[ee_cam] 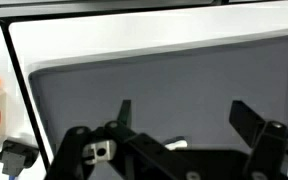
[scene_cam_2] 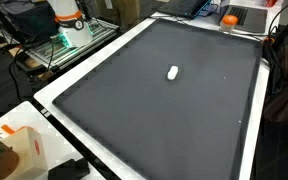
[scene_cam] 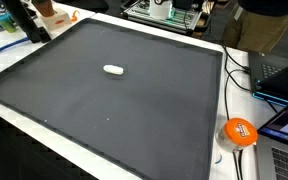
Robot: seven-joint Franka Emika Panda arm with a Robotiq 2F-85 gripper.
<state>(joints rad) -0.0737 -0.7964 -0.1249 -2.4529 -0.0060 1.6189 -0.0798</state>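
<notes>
While the gripper [ee_cam: 184,118] is held over the grey mat [ee_cam: 164,70], its jaws are found apart, nothing clamped; a small white object [scene_cam: 113,69] is noted on it, below the hand.

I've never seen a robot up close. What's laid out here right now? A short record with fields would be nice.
surface: dark grey mat on a white table
object: small white oval lump, alone near the mat's middle
gripper: black two-fingered gripper, open, holding nothing, above the mat
beside the mat: round orange object
</notes>
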